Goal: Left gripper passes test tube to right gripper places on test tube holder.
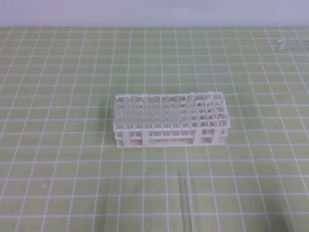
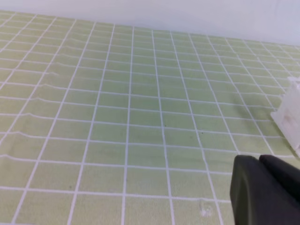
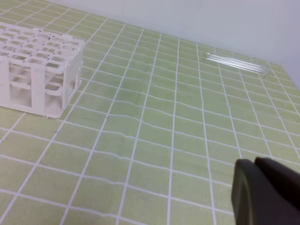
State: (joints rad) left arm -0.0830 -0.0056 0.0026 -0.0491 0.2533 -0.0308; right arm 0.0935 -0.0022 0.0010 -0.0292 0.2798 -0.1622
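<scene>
The white test tube holder [image 1: 170, 121] stands mid-mat, with several clear tubes upright in its left part and its right holes bare. A clear test tube [image 1: 186, 203] lies on the green mat in front of the holder, running toward the near edge. Neither arm shows in the exterior high view. In the left wrist view the left gripper [image 2: 259, 159] has its black fingers pressed together with nothing between them, and the holder's corner [image 2: 291, 110] sits at the right edge. The right gripper [image 3: 254, 162] is also shut and empty, with the holder [image 3: 37, 70] off to its left.
More clear tubes [image 1: 291, 44] lie at the far right of the mat, also seen from the right wrist as tubes [image 3: 236, 63] near the back wall. The green gridded mat [image 1: 58, 96] covers the table up to a pale wall.
</scene>
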